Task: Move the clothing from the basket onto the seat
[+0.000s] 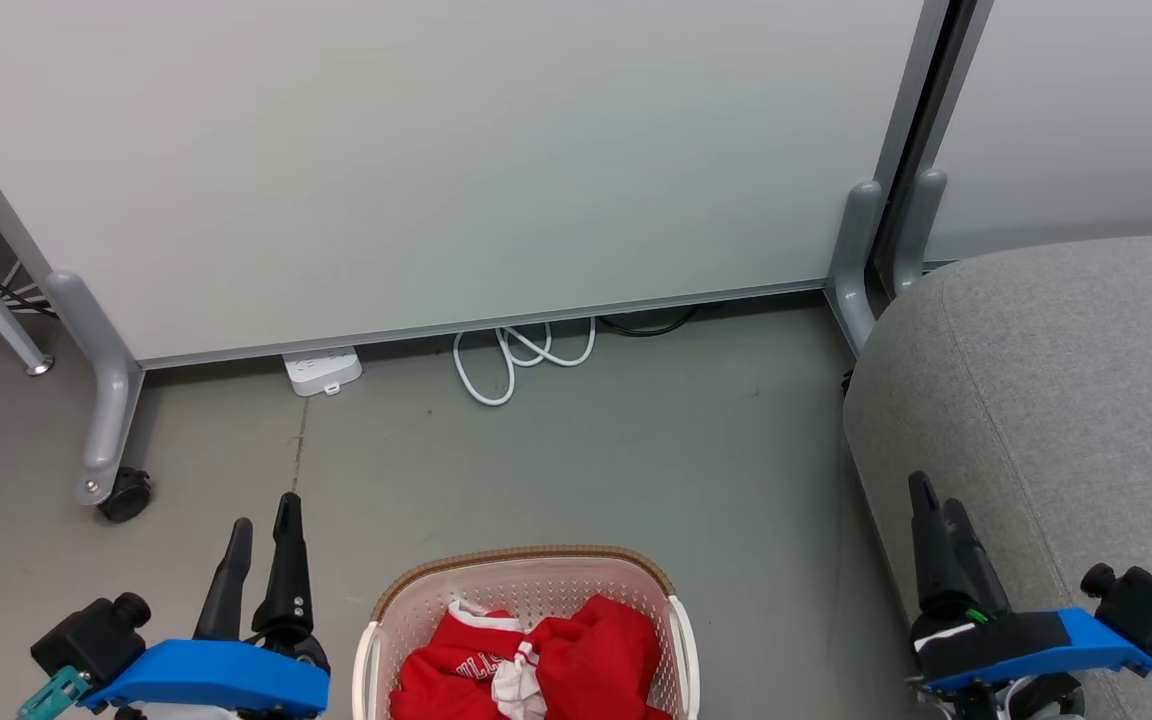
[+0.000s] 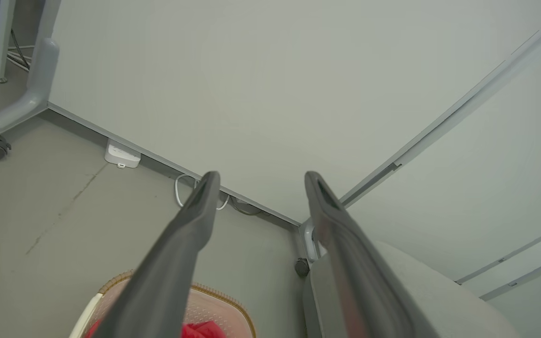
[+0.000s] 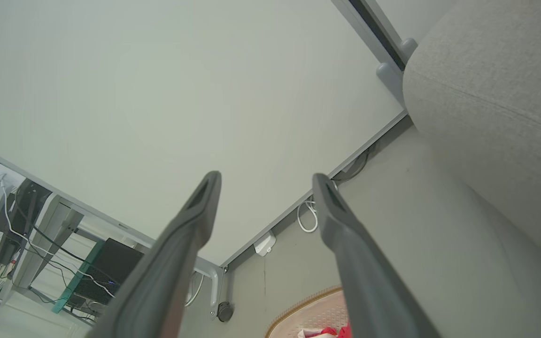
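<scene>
On the left, the left fingers [image 1: 286, 560] stand wide apart with nothing between them, raised over the floor [image 1: 636, 440] just left of the basket [image 1: 526, 553]. The basket sits on the floor between the two arms, and the clothing [image 1: 576, 650] lies heaped inside it, lettering side up toward the left. To the right, apart from the basket across a strip of bare floor, is the seat [image 1: 1066, 380]. The right fingers [image 1: 936, 550] are spread just as wide, empty, at the seat's near left edge.

The step in hand looks like the first reach into the basket. To do it well, one pair of fingers should tip downward and come in over the woven rim, not through it. They should sink deep enough into the red heap to pinch a thick fold rather than a loose cuff, then lift straight up until the hem clears the rim before swinging toward the seat. The right arm is closer to the seat, so it has the shorter carry.

Count: two pairs of fingers, one basket, one seat. The clothing looks like two garments, though the tangle hides where one ends.
</scene>
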You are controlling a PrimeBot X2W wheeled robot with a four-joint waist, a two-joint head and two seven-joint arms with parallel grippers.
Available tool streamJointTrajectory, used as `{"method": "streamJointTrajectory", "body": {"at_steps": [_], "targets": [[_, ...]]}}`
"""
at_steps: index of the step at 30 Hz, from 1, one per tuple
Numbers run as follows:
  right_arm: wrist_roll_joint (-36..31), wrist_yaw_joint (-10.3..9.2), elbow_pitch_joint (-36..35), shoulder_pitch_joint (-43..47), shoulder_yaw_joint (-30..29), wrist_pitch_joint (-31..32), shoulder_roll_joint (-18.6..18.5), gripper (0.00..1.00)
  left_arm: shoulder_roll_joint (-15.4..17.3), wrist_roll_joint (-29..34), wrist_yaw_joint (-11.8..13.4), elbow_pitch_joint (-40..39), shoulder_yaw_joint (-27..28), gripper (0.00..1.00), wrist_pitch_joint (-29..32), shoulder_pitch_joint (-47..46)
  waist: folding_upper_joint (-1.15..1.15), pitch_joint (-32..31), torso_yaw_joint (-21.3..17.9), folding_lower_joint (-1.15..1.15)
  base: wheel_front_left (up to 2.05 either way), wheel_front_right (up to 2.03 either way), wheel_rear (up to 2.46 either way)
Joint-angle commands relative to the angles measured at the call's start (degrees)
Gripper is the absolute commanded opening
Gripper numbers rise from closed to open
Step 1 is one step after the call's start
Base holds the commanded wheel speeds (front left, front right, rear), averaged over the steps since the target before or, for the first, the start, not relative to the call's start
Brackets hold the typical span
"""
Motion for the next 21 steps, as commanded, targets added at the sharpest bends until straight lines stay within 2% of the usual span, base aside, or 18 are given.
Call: {"method": "streamJointTrajectory", "body": {"at_steps": [1,21], "targets": [[-1.73,0.0,-0.44,-1.09,0.31,-0.54,-0.22,1.0,0.57,1.89,0.19,-0.46,-0.21,1.0,-0.54,-1.61,0.0,-0.01,0.01,0.0,0.0,0.0,0.0],[-14.42,0.0,0.71,-0.92,2.39,-3.8,-0.26,1.0,0.7,15.85,0.85,0.75,-2.8,1.0,-3.78,-2.34,0.0,0.04,0.08,-0.01,0.0,0.0,0.0]]}}
